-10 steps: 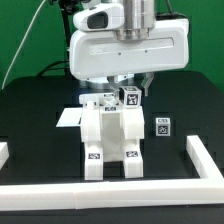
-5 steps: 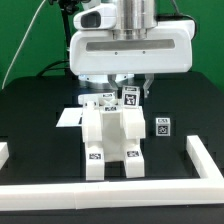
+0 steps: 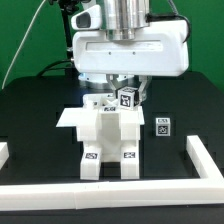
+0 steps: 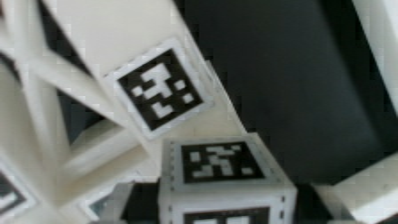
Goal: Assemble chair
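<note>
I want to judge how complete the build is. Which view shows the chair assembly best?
The exterior view: the chair assembly shows nearly whole on the black table, only its top hidden by the gripper. The wrist view gives just a close-up of white bars and tags.

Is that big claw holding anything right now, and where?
Yes: the gripper holds the small tagged block at the chair's top.
</note>
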Robot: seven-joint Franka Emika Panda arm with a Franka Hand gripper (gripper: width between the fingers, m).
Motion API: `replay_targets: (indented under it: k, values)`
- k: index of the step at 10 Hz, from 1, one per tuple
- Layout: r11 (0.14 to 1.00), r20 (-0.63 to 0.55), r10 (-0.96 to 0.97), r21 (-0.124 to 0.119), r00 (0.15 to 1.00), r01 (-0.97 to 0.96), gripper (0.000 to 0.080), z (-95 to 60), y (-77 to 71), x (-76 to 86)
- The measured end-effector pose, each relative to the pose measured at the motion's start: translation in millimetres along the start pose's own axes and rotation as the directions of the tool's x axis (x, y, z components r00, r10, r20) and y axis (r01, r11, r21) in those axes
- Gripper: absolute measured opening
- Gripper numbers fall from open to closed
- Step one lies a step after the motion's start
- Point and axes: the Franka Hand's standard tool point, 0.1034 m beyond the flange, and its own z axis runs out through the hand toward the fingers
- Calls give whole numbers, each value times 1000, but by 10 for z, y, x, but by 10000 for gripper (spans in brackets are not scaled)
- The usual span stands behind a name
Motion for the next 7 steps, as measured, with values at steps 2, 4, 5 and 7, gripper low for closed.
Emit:
replay_targets:
  k: [2,4,5,7]
  values:
    - [980,20,198,23,980,-199,284,4,5,8]
    - [988,19,149,24,989,-150,428,5,-5,-2]
    - [990,19,137,24,990,-137,428,5,-5,-3]
    - [986,43,-168,18,985,167,629,-13,18,9]
